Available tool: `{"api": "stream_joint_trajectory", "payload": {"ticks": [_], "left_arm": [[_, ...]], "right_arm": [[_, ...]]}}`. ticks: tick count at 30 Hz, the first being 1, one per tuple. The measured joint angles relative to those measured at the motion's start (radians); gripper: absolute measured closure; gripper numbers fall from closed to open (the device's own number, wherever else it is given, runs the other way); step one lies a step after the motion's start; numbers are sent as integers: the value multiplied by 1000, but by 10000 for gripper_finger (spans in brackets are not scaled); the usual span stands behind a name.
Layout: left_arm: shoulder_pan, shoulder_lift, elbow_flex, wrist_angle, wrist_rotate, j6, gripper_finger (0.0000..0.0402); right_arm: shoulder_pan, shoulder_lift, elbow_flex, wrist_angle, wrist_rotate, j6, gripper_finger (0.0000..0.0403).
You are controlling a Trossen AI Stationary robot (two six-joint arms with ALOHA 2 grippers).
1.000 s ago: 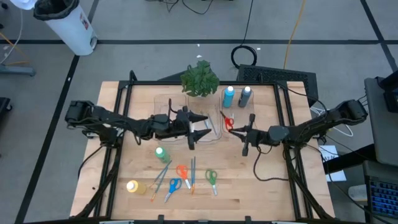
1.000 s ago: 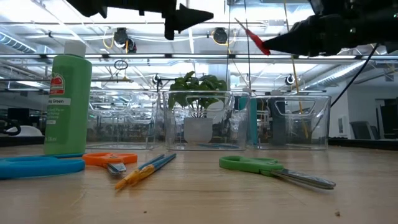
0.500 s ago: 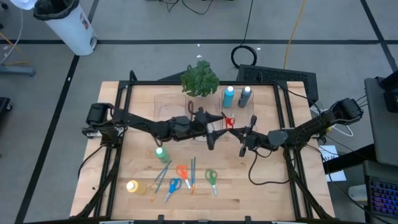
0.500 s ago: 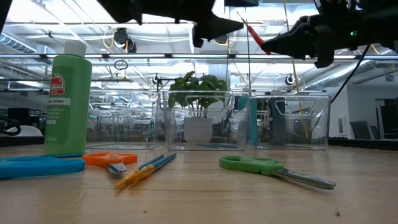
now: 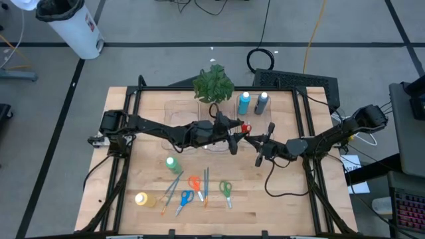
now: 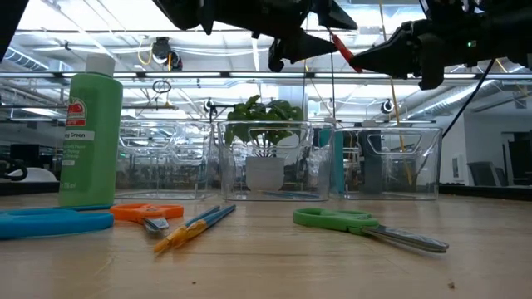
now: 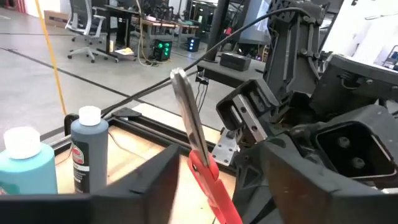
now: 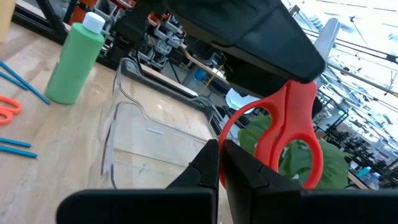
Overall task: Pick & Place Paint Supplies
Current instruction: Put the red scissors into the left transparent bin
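Since the earlier view the left arm has swung across from over the clear bins toward the right arm, and its left gripper (image 5: pixel 234 136) now sits at the red-handled scissors (image 5: pixel 244 130), its fingers narrower than they were a moment ago. The right gripper (image 5: pixel 250 138) is clamped tight on those scissors, holding them in the air above the clear plastic bins (image 6: pixel 274 158), just in front of the leafy plant (image 5: pixel 213 83). From the right wrist camera the red loop handles (image 8: pixel 283 134) stand up beyond the closed dark fingertips; from the left wrist camera the steel blade (image 7: pixel 188 118) rises between the left fingers, which stand either side of it, and I cannot tell whether they touch it yet. This looks like a hand-over. To do it well, the left fingers should close squarely on the scissors before the right lets go, with both arms holding steady. Left of the scissors on the table lie the green paint bottle (image 5: pixel 171 163), orange, blue and green scissors and thin brushes; the light blue bottle (image 5: pixel 244 101) and dark bottle (image 5: pixel 261 101) stand beside the plant.
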Motion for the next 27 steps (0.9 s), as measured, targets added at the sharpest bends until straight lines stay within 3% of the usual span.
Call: {"api": "stream_joint_trajectory", "payload": {"ticks": [9,16,21,27], "left_arm": [[6,0,0,-12,2,-23,368],[27,-69,-2,-117,4,-39,366],[41,-245,-2,-433,-23,-16,368],[14,-434,-2,-873,-161,-44,368]], "right_arm": [[-1,1,0,-6,-1,5,401],[0,-1,0,1,-3,116,376],[7,-19,0,-7,-3,182,331],[7,-49,0,-31,-4,233,285]]}}
